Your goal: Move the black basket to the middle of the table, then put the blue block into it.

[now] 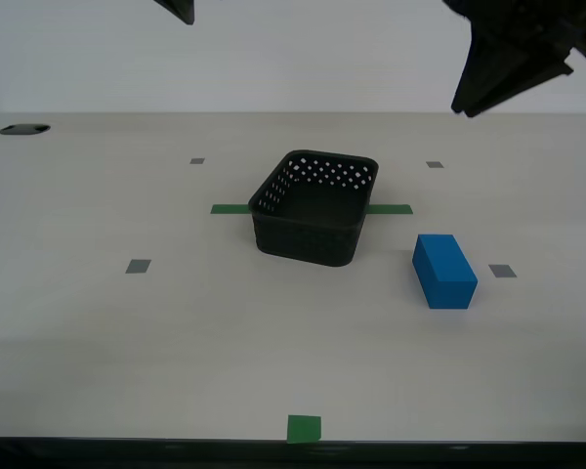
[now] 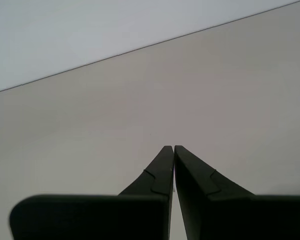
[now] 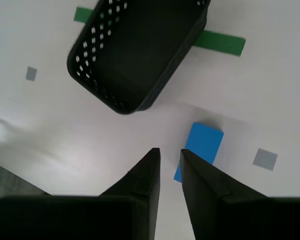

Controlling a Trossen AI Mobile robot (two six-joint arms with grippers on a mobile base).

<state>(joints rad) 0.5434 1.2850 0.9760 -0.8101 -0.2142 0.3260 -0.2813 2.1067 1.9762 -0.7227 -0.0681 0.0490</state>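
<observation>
The black basket (image 1: 314, 207) stands upright and empty on the green tape strip near the middle of the table (image 1: 98, 332). The blue block (image 1: 444, 271) lies on the table at the exterior view's right of the basket, apart from it. My first gripper (image 3: 169, 151) hangs high above the table, empty, jaws a narrow gap apart; below it are the blue block (image 3: 202, 147) and the basket (image 3: 140, 50). It shows at the exterior view's top right (image 1: 466, 104). My second gripper (image 2: 171, 147) is shut and empty over bare table.
A green tape strip (image 1: 389, 209) runs under the basket. Small grey squares (image 1: 138, 266) dot the table, one (image 1: 502, 271) just right of the block. A green square mark (image 1: 304, 428) sits at the front edge. Another arm's tip (image 1: 179, 10) shows at top left.
</observation>
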